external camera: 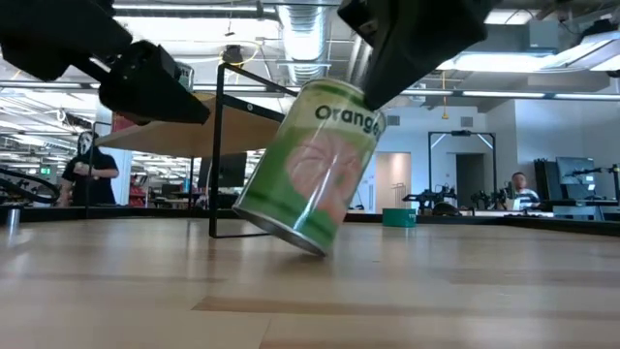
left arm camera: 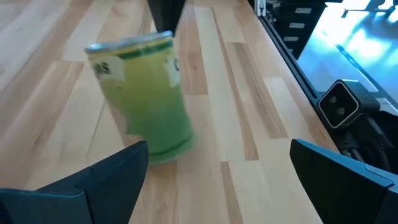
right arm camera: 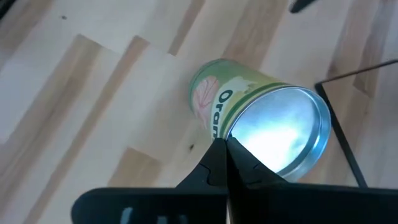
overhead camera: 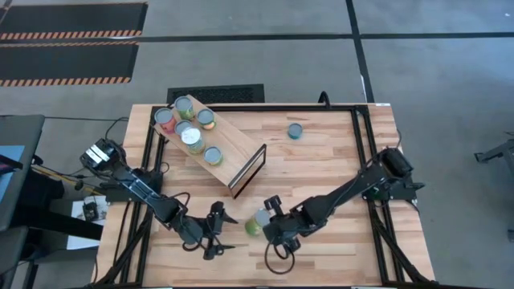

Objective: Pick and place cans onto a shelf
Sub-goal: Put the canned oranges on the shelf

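On the planked tabletop [overhead camera: 337,160], left of centre, the left gripper [overhead camera: 215,231] waits with its jaws spread wide and nothing between them, facing the green-sided tin with a silvery lid [overhead camera: 255,224]. That tin leans, one bottom edge on the wood, just beside the light wooden shelf [overhead camera: 233,156] and not yet on it. To its right, the right gripper [overhead camera: 271,218] has its fingertips pinched together against the tin's rim. Tipping it gently toward the waiting jaws looks wisest, lest it roll away.
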Robot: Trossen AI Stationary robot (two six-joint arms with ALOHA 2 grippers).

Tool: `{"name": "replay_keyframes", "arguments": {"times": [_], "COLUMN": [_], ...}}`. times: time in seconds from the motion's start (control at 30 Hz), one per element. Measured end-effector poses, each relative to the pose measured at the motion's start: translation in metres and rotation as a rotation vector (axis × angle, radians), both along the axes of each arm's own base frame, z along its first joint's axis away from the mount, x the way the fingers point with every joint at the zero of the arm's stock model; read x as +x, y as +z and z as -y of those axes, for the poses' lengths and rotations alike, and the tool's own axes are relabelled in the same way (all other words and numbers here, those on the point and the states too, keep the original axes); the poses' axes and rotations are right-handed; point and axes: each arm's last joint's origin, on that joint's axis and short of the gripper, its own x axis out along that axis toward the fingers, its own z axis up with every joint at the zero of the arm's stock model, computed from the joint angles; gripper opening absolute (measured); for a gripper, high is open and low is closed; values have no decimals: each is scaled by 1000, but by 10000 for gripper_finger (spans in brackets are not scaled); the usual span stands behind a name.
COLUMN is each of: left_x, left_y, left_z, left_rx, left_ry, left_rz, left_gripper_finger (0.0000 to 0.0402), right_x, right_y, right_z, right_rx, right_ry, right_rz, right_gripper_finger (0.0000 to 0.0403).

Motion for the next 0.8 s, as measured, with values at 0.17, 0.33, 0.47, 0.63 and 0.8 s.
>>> {"name": "replay_keyframes", "arguments": {"times": [0.17, 0.33, 0.47, 0.63, 0.8], "left_x": [-1, -1, -1, -1, -1], "left_y": [0, -1, -1, -1, -1], "left_z": [1, 0, 0, 0, 0], "left_rx": [-29, -22, -20, -20, -17], "left_ry": [9, 10, 17, 17, 24], "left_rz": [-7, -15, -12, -12, -9], "left_gripper_finger": [377, 377, 377, 377, 377], "right_x": [6, 9, 9, 4, 3], "right_y": [1, 3, 3, 10, 28], "right_z": [8, 8, 7, 5, 3], "right_rx": [26, 29, 34, -18, -33], "right_ry": [-6, 13, 19, 13, 16], "right_rz": [9, 42, 36, -18, -30], "right_gripper_finger": [4, 8, 9, 7, 7]}}
